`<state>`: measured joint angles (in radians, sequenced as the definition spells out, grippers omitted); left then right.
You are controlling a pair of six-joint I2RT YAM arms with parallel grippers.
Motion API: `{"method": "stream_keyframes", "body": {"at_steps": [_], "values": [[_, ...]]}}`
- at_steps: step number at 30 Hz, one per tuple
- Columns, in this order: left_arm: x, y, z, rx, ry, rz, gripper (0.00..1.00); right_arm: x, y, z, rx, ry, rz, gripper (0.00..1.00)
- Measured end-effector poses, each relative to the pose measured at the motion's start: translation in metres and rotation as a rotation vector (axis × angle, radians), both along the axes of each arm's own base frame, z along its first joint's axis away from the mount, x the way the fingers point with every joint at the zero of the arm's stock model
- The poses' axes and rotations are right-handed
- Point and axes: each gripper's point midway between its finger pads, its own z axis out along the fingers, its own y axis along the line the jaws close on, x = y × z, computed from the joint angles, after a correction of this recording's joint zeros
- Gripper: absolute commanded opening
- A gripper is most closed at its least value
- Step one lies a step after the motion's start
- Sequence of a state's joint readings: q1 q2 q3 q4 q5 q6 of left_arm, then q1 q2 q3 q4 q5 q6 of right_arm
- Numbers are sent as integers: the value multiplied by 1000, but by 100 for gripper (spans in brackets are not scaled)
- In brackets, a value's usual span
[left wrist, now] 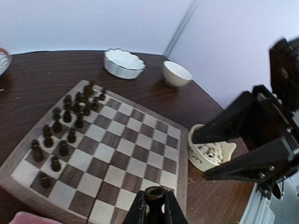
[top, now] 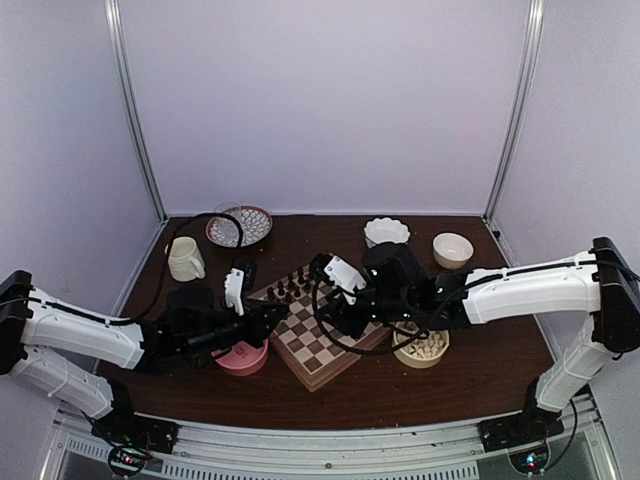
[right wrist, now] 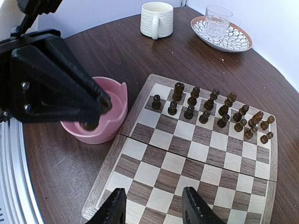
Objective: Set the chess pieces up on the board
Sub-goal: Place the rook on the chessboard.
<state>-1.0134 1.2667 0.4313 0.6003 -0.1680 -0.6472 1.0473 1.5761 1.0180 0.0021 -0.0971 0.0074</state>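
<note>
Btwn left gripper fingers sits dark piece, over board near edge.

Lab robot cell: white walls, aluminium posts, base rail.

A ribbed white mug is seen at the far left of the dark wooden tabletop. Beside it lies a patterned plate, on which a clear glass is stood upright. At the far right a scalloped white bowl and a plain cream bowl are set near each other, not touching. Nearer the front two cups are placed well apart: a pink cup on the left and a cream cup on the right.
</note>
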Motion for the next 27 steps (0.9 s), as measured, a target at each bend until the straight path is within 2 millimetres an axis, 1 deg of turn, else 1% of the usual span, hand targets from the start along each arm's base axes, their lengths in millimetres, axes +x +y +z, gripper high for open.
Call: {"method": "stream_keyframes", "body": {"at_steps": [4, 7, 9, 11, 13, 15, 19, 23, 27], "values": [[-23, -29, -1, 3, -45, -216, 0, -1, 6, 5, 45, -18, 22, 44], [-35, -41, -4, 18, -65, -321, 0, -2, 8, 8, 67, -30, 35, 44], [-38, -46, -2, 24, -82, -360, 0, -1, 9, 9, 75, -39, 31, 44], [-37, -53, 0, 29, -95, -376, 0, 3, 6, 10, 74, -53, 7, 43], [-32, -61, -1, 41, -95, -378, 3, 8, -2, 10, 64, -74, -34, 43], [-26, -70, -7, 64, -84, -376, 3, 15, -12, 11, 64, -96, -87, 43], [-18, -84, -25, 138, -77, -363, 3, 33, -38, 15, 77, -119, -211, 43], [-21, -89, -46, 208, -83, -357, 4, 54, -60, 20, 103, -117, -323, 42], [-19, -91, -68, 272, -86, -340, 4, 71, -77, 17, 122, -92, -406, 42]]}}
